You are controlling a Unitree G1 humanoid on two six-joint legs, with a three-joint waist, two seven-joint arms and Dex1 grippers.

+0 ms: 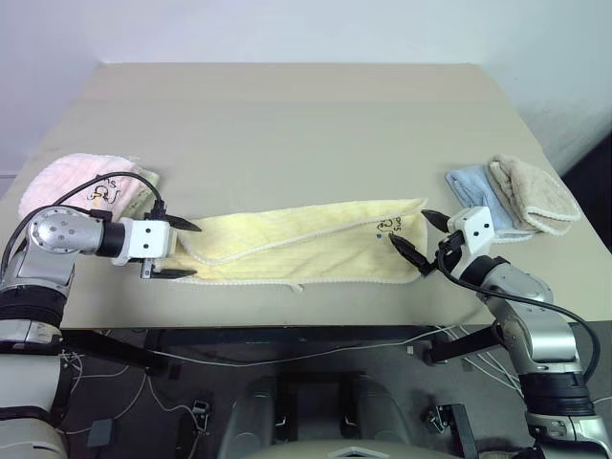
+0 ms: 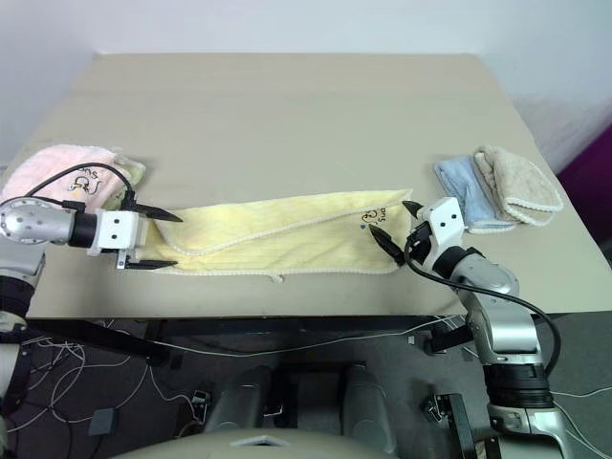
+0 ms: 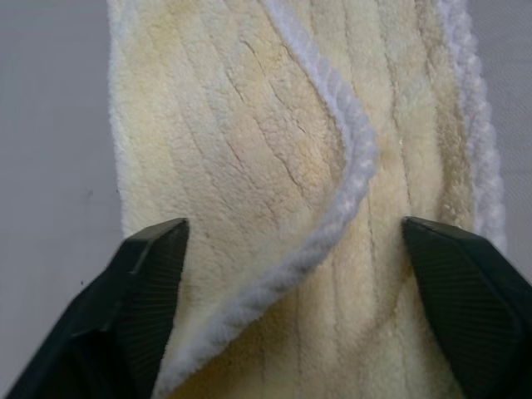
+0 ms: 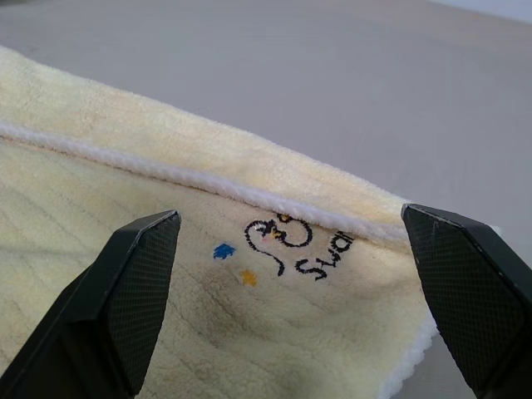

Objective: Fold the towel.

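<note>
The tabletop (image 1: 287,105) carries the towel (image 1: 296,251), a long folded strip lying left to right near the front edge, logo end to the right. The left claw (image 1: 174,250) stands spread wide astride the strip's left end, gripping nothing. The right claw (image 1: 419,237) is spread wide at the logo (image 4: 287,241) end.

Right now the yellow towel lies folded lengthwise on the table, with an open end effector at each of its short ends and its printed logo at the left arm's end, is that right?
Not quite: the logo sits at the right end effector, as the right wrist view shows. The rest holds: the towel lies folded lengthwise on the table, and the left end effector is open at its other end.
</note>
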